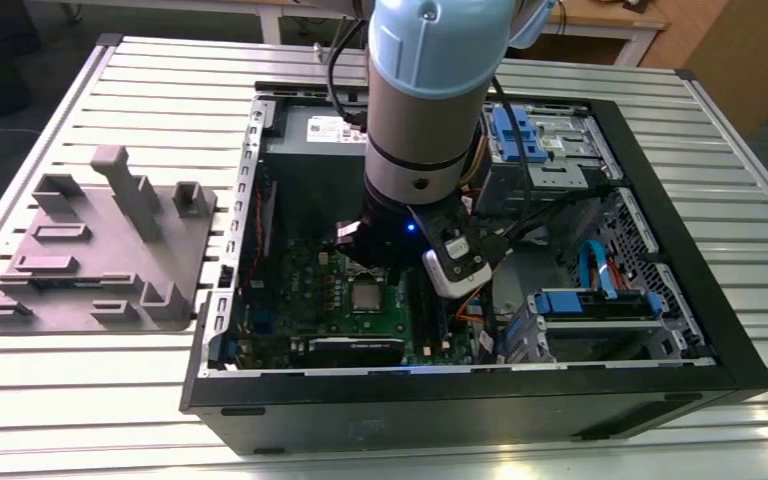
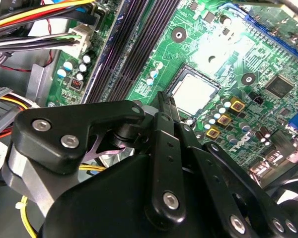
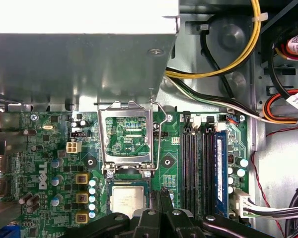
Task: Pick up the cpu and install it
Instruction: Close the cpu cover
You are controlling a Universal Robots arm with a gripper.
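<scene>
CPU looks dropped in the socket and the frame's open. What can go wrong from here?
1. The gripper hangs shut right beside the cpu; a sideways brush could shift it in its seat.
2. The socket frame stands open just beyond the cpu; the gripper could catch it if it moves that way.

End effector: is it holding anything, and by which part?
Nothing is held. The end effector is shut and empty; the cpu lies flat on the motherboard.
</scene>
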